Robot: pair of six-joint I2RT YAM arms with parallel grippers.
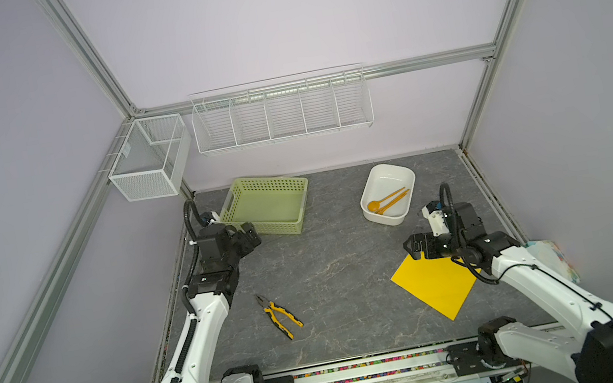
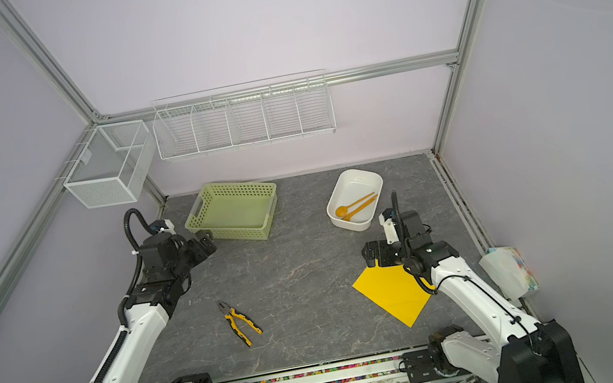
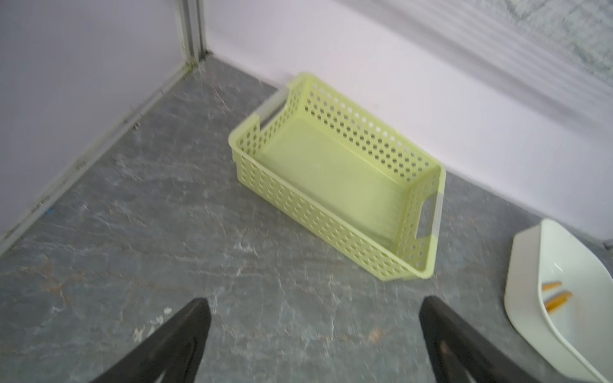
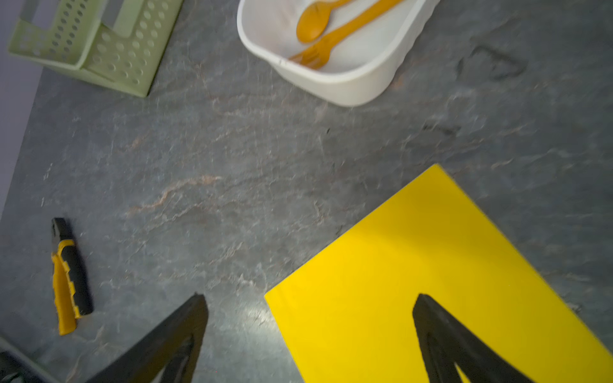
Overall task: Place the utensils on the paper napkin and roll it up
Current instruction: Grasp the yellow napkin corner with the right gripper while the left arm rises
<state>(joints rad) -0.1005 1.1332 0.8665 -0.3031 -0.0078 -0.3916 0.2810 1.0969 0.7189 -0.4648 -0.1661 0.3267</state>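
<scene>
The counter (image 1: 327, 248) is grey and flat. On its right side, toward the near edge, the paper napkin (image 1: 434, 285) lies flat, a bright yellow square. I think it is very light and soft, so it could slide or crumple if I push it. For rolling I would pinch one thin edge or a corner. Farther back on the right sits a white dish (image 1: 385, 221), apart from the napkin. My right end effector (image 4: 310, 298) hangs over the far corner of the napkin, jaws spread wide and holding nothing. My left end effector (image 3: 311, 301) is at the far left, just beside a green basket (image 3: 315, 215), also spread wide and empty. The utensils are inside the dish: an orange spoon (image 4: 313, 25) and an orange fork (image 4: 331, 43), side by side. They look light, stiff and smooth, so they may slip. I would take each one by its thin handle, reaching down past the dish wall.
</scene>
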